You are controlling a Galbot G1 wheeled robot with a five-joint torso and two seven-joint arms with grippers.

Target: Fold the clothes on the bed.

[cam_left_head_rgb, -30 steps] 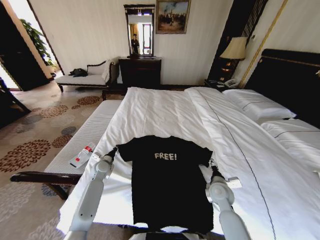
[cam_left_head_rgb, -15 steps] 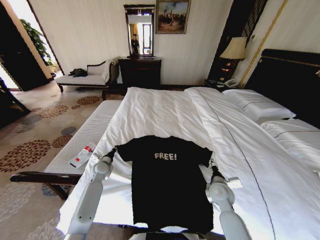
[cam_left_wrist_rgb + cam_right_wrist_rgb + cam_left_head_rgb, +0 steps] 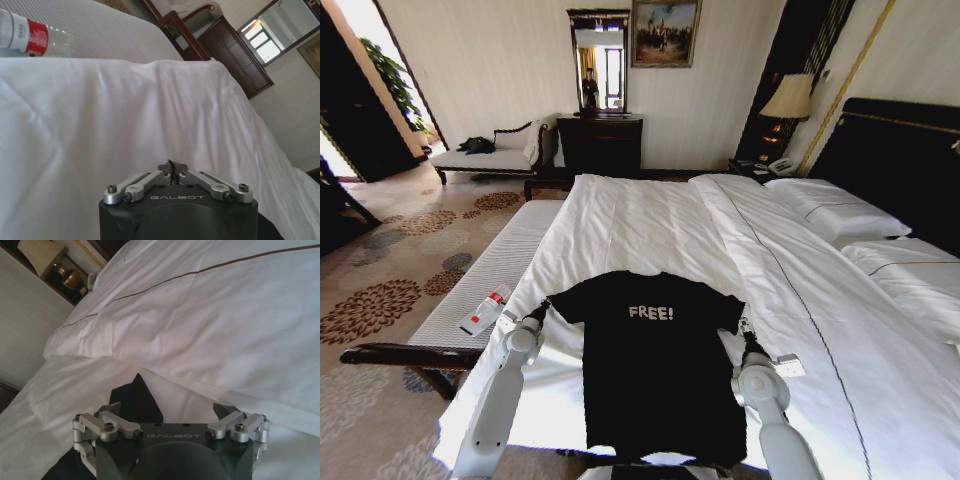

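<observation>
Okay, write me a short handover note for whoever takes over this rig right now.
Left gripper: shut beside the T-shirt's left sleeve tip, holding nothing.
Right gripper: open, over the right sleeve, holding nothing.
T-shirt: flat on the white duvet near the bed's foot, "FREE!" lettering up, sleeves spread.
Done: nothing folded.
Left: every fold.
Also: a water bottle lies on the bench beside the bed.
</observation>
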